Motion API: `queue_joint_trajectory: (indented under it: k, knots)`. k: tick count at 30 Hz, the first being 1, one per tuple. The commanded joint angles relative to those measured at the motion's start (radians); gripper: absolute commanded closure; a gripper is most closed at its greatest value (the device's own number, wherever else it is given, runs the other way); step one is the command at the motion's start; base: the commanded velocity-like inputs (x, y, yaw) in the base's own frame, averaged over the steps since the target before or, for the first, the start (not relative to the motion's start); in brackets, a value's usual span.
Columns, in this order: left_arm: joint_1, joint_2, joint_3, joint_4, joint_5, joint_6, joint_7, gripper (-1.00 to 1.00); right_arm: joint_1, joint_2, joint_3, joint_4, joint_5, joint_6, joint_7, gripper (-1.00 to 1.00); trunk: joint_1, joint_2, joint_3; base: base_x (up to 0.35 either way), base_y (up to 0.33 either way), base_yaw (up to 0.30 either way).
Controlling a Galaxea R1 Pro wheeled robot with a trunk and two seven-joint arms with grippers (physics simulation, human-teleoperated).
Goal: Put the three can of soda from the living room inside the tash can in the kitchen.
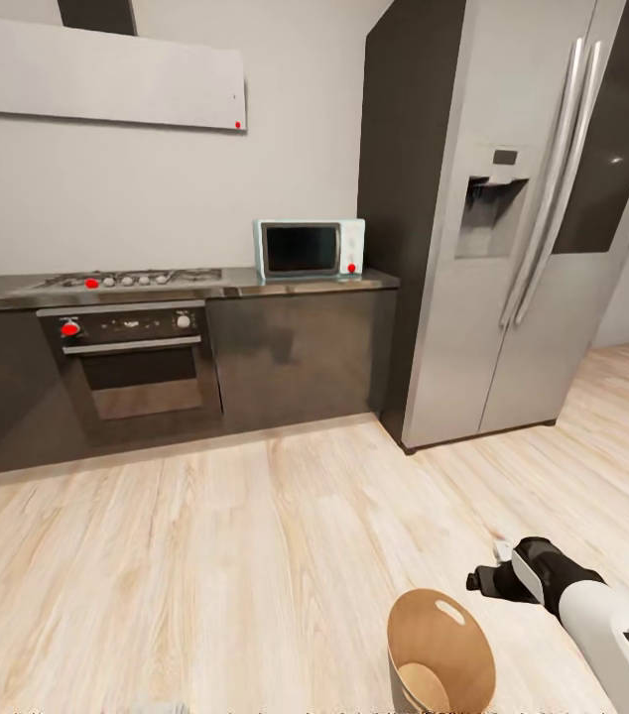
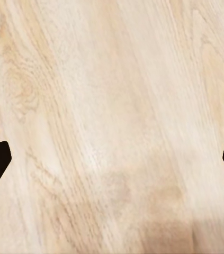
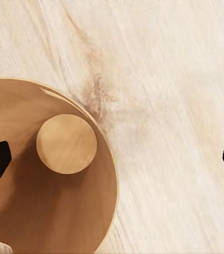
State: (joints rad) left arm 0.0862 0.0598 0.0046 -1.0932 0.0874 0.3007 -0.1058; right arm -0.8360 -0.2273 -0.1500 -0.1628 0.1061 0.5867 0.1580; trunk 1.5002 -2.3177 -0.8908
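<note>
I am in the kitchen. The tash can (image 1: 443, 635), grey outside and brown-copper inside, stands on the pale wood floor close in front of me. My right gripper (image 1: 485, 581) hangs just beside its rim, open with nothing between its fingers. The right wrist view looks down into the tash can (image 3: 43, 211), where just its round bottom shows; the right gripper (image 3: 113, 161) is spread wide over the rim. My left gripper (image 2: 112, 161) is open over bare floor. The three can of soda are out of view.
Dark grey cabinets (image 1: 300, 357) line the far wall, with a built-in oven (image 1: 136, 362), a gas hob (image 1: 126, 280) and a mint-green microwave (image 1: 309, 248). A tall steel fridge (image 1: 523, 218) stands at the right. Open wood floor (image 1: 205, 555) lies between them and me.
</note>
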Motion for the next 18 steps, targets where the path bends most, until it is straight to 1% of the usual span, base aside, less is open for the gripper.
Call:
queue_joint_trajectory:
  k: [1,18]
  knots:
    - [0.000,0.000,0.000,0.000,0.000,0.000,0.000,-1.00,0.000,0.000,0.000,0.000,0.000,-0.001,0.000,-1.00,0.004,-0.007,-0.003,0.000,0.000,0.000]
    - [0.000,0.000,0.000,0.001,0.000,0.000,0.000,-1.00,0.000,0.000,-0.002,0.000,-0.002,-0.004,0.001,-1.00,0.069,-0.126,-0.056,0.000,0.000,0.000]
